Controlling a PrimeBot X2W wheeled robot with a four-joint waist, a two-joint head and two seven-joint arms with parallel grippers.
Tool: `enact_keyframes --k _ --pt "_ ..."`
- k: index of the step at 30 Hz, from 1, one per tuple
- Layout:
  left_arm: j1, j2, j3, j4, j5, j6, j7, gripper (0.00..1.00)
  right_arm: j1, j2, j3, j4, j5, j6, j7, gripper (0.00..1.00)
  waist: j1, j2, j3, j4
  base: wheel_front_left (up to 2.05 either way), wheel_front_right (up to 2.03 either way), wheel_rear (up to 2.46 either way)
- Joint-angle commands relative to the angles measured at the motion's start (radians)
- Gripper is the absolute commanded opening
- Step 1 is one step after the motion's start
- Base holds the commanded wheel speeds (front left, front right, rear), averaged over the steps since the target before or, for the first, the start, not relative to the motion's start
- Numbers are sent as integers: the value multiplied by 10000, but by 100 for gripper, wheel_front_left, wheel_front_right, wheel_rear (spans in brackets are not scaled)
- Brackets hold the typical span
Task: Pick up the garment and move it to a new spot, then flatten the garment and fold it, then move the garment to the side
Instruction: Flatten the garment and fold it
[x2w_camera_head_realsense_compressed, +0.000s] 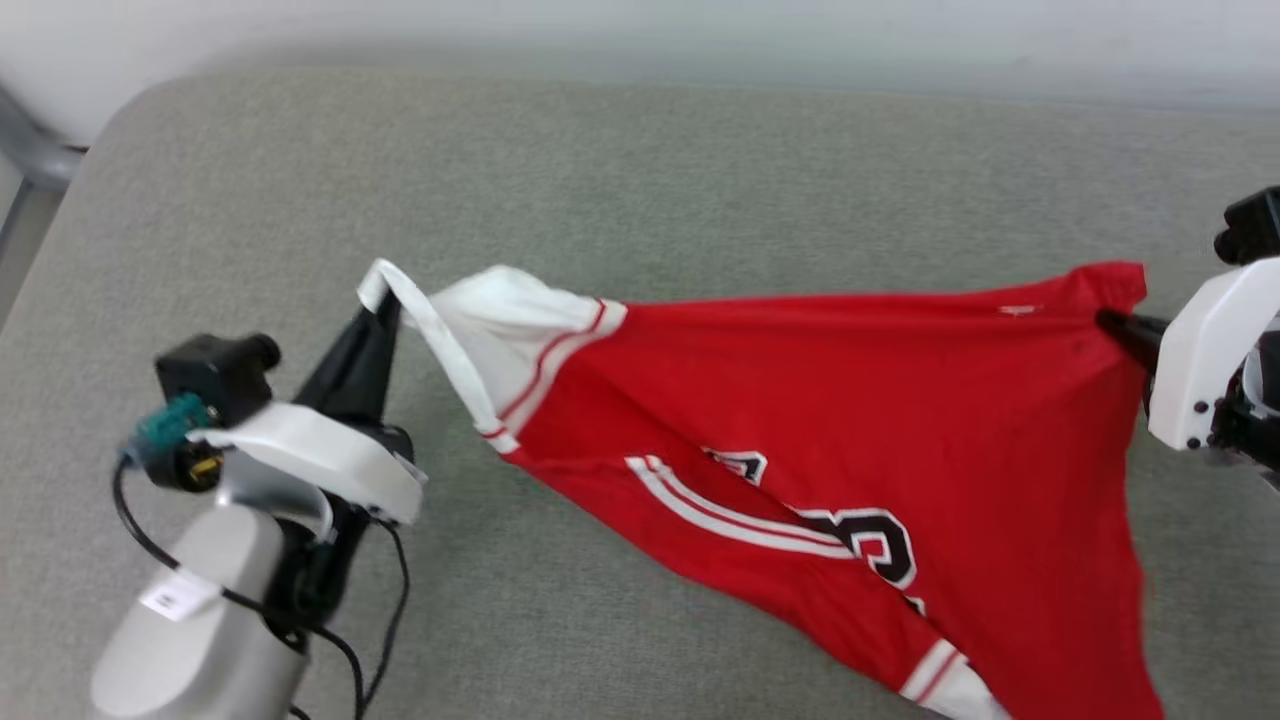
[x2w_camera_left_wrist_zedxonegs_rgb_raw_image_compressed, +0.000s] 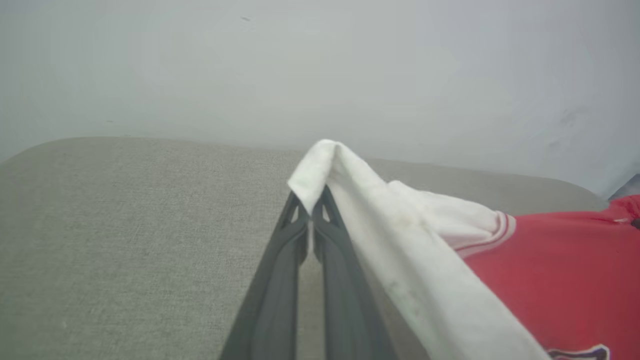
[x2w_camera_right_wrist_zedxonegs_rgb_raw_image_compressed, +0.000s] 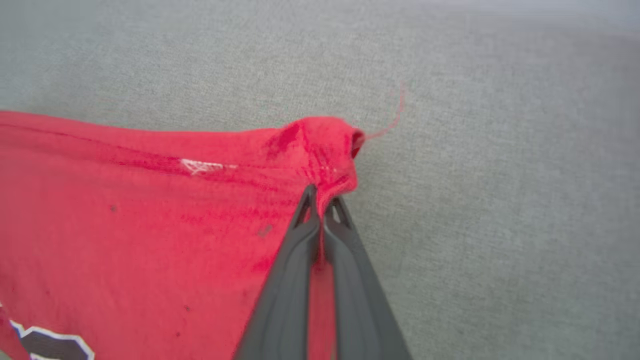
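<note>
Closed left fingers (x2w_camera_left_wrist_zedxonegs_rgb_raw_image_compressed: 280, 280) pinch the garment (x2w_camera_head_realsense_compressed: 850, 400) at its white sleeve edge, closed right fingers (x2w_camera_right_wrist_zedxonegs_rgb_raw_image_compressed: 290, 280) its red corner; open cushion (x2w_camera_head_realsense_compressed: 640, 180) beyond.

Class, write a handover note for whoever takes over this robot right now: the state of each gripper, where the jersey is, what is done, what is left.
Left gripper: shut on the white sleeve edge of the red jersey.
Right gripper: shut on a red corner of it.
Jersey: stretched between the two grippers over the grey cushion, lower part sagging toward the robot.
Done: gripped at both ends.
Left: lay it flat, fold it, move it aside. Whether it has reached its new spot cannot be told.
</note>
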Motion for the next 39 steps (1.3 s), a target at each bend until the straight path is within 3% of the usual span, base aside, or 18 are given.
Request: enact_keyframes --k 1,15,27,34,39 --pt "-436 223 182 165 -93 -42 129 0 -282 109 -141 17 -269 -13 -251 0 0 0 -326 -420 0 0 0" --pt "-4841 921 519 2512 233 -518 782 0 -2950 840 -867 1045 -2180 -19 -2113 0 0 0 -253 -1321 0 0 0" --pt "-9447 1882 517 4199 1371 -485 606 0 -7035 894 -1325 1557 -3407 -53 -3705 0 0 0 1420 -1518 0 0 0" --pt "-11444 2024 448 4604 1711 -563 692 0 -8804 890 -1567 1859 -3896 -65 -4155 0 0 0 2628 -1322 0 0 0" --pt "-12431 1815 350 5072 1799 -678 518 0 -9742 1060 -1517 2255 -4210 -65 -4474 0 0 0 3642 -1102 0 0 0"
